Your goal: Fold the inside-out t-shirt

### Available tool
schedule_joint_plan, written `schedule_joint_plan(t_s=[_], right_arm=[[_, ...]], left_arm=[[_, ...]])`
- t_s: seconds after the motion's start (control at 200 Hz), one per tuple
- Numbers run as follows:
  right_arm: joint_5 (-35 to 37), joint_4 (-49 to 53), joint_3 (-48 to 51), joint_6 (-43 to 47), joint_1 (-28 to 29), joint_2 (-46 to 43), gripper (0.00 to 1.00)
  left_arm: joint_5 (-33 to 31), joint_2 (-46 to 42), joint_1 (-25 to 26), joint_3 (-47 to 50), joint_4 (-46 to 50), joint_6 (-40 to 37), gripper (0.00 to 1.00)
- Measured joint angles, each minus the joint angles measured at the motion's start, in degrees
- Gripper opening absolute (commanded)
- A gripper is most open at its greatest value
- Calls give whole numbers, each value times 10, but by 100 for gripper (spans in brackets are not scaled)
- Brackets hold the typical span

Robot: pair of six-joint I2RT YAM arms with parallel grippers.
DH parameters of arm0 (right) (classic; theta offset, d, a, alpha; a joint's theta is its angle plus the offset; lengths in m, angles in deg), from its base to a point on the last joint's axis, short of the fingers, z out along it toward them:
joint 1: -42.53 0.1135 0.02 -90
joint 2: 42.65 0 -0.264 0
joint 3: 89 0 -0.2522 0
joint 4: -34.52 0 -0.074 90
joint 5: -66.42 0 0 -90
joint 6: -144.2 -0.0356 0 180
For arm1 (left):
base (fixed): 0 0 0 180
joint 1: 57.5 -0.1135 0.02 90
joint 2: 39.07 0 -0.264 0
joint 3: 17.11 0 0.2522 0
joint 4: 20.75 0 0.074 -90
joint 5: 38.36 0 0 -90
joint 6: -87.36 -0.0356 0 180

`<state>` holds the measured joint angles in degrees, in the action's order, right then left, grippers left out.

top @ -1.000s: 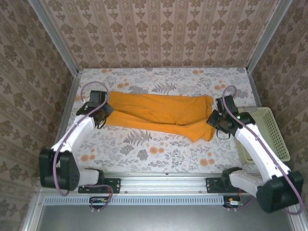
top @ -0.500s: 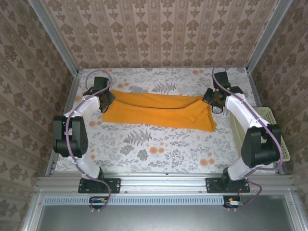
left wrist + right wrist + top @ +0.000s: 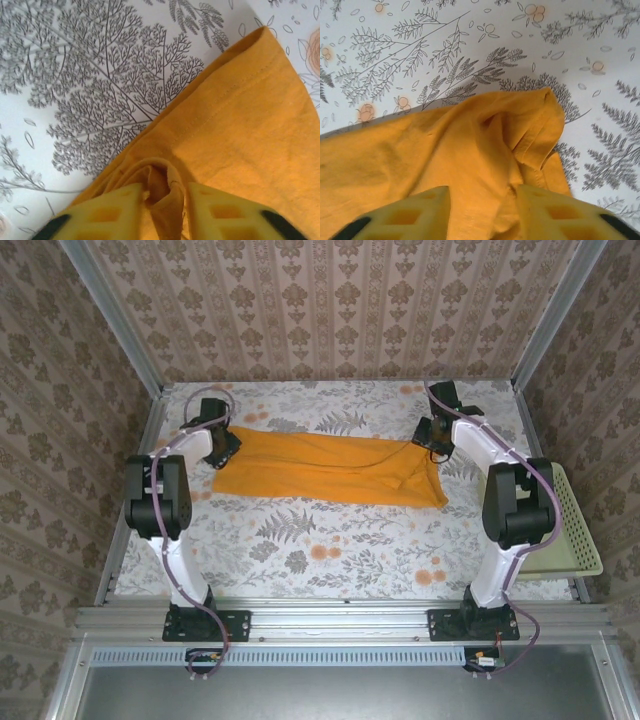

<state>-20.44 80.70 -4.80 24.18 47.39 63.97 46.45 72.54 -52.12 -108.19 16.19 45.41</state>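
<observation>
Moved farther back, left gripper [image 3: 165, 195], right gripper [image 3: 482, 197] — jaws parted over flattened t-shirt [image 3: 330, 468]

There was one orange t-shirt [image 3: 330, 468], one pale mesh basket [image 3: 578, 545] and one flowered tabletop [image 3: 330, 545]. The robot arms numbered two, the left arm [image 3: 160, 502] and the right arm [image 3: 515, 502]. There were two tools, the left tool [image 3: 224, 444] and the right tool [image 3: 429, 436], each with two yellow fingers [image 3: 107, 212], four in all.

pale mesh basket [image 3: 580, 532]: seen right of right gripper [image 3: 433, 436], nearer | floral tablecloth [image 3: 330, 550]: spread beneath it
</observation>
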Motion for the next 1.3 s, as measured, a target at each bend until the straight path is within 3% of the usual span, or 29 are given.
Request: schedule_joint_plan(t_s=[0.095, 0.235, 0.405, 0.51, 0.62, 0.76, 0.86, 1.04, 1.3], right_arm=[[17, 7, -6, 11, 0, -3, 61], [27, 14, 9, 30, 5, -40, 62], [3, 13, 56, 38, 43, -110, 61], [-19, 7, 62, 37, 93, -100, 61], [-50, -9, 64, 25, 120, -59, 61], [-66, -31, 64, 9, 97, 17, 61], [-66, -33, 62, 0, 69, 65, 61], [-58, -44, 44, -2, 30, 68, 63], [-43, -29, 53, 13, 2, 38, 83]], left_arm=[[-7, -10, -6, -6, 11, -11, 50], [-24, -70, -4, 8, 21, -31, 51], [-24, -160, 50, 52, -6, -57, 49], [9, -138, 85, 56, -37, -66, 47], [39, -71, 89, 56, -63, -70, 47], [69, 13, 63, 54, -81, -81, 47], [92, 23, 39, 24, -97, -89, 48], [116, 36, -2, 19, -111, -95, 53], [128, 2, -5, 33, -80, -115, 61]])
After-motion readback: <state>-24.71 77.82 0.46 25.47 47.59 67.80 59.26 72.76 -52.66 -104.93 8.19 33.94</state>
